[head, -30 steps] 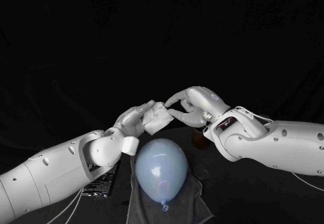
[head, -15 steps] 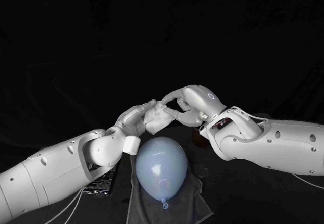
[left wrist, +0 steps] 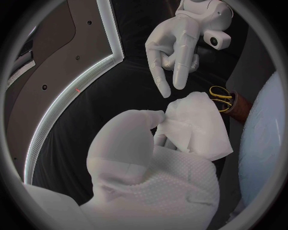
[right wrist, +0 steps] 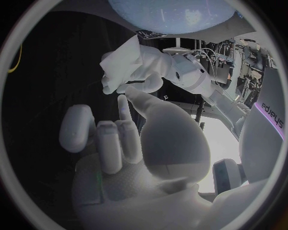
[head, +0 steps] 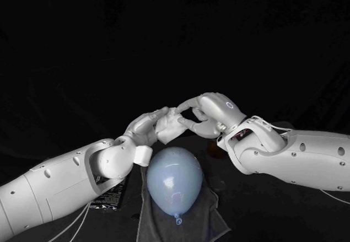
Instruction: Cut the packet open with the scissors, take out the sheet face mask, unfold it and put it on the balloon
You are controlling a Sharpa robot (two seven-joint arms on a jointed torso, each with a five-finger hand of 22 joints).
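Observation:
My left hand pinches a folded white sheet mask just beyond the pale blue balloon. In the left wrist view the mask juts out from my left hand's fingers. My right hand hovers close beside the mask with fingers stretched toward its top edge. The left wrist view shows a small gap between the right hand and the mask. From the right wrist, my right hand points a finger at the mask. The balloon lies on a grey towel.
The opened dark packet lies on the table under my left forearm. Scissors with yellow handles rest past the mask, near the balloon. Black cloth hangs all around the table.
My right hand has barely moved. The left hand, mask and balloon have stayed put.

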